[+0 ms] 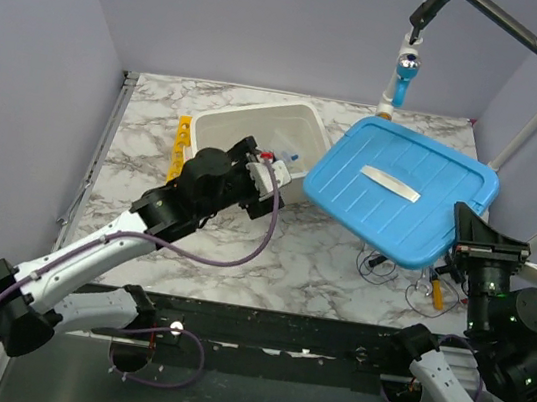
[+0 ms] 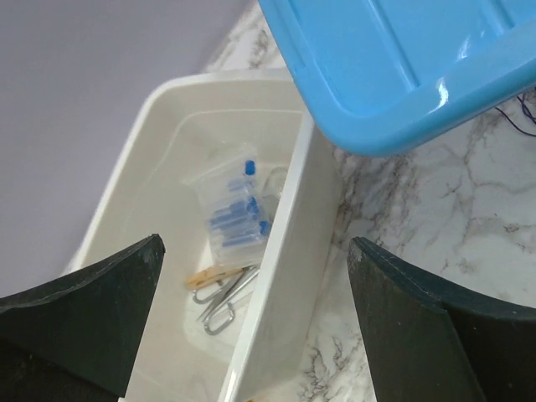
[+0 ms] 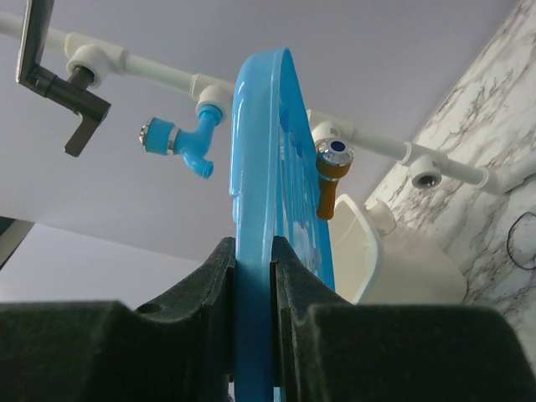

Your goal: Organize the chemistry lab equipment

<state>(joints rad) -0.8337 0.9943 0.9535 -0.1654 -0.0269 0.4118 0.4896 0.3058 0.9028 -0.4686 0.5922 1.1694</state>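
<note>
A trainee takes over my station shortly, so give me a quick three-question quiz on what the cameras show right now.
1. True or false: the right claw is shut on the blue lid.
2. Relative to the white bin, where is the yellow rack? A) inside it; B) outside it, on the table by its left wall in the top view; C) lying on top of the lid.
3. Which silver item lies in the bin next to the clear bag with blue contents?

Key: 1 true; 2 B; 3 the metal tongs.
</note>
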